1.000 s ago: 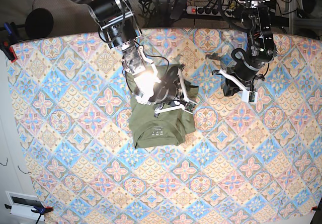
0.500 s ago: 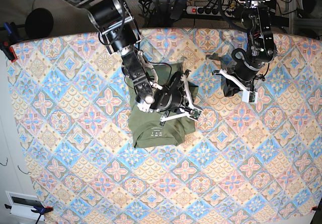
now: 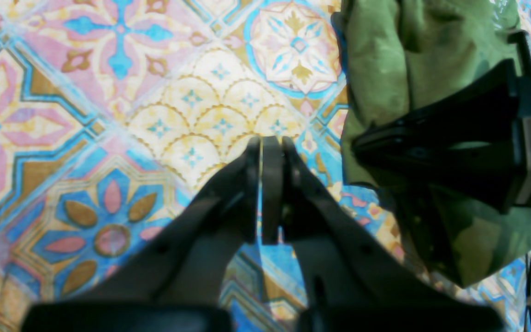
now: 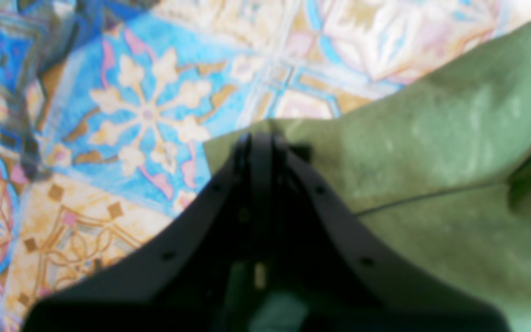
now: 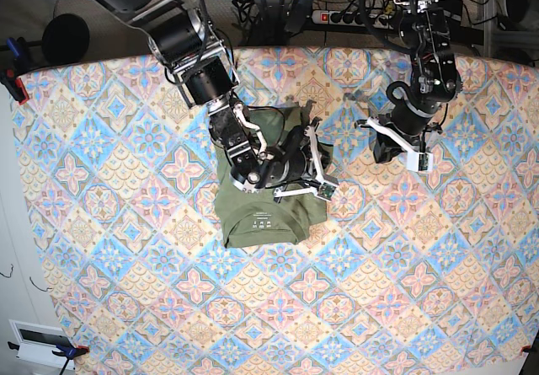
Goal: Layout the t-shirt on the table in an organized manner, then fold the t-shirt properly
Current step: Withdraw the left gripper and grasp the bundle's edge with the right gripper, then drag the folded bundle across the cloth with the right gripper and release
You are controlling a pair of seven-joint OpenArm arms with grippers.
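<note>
The olive-green t-shirt (image 5: 261, 202) is seen bunched in a rough fold on the patterned table (image 5: 126, 257), left of centre. The right gripper (image 4: 258, 143) is pinched on the shirt's edge. The left gripper (image 3: 265, 143) is pressed together, empty, beside the cloth.

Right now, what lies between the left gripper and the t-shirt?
Only bare patterned table. In the left wrist view the shut left gripper hovers over tile cloth, with the t-shirt edge off to its side. The base view agrees.
</note>
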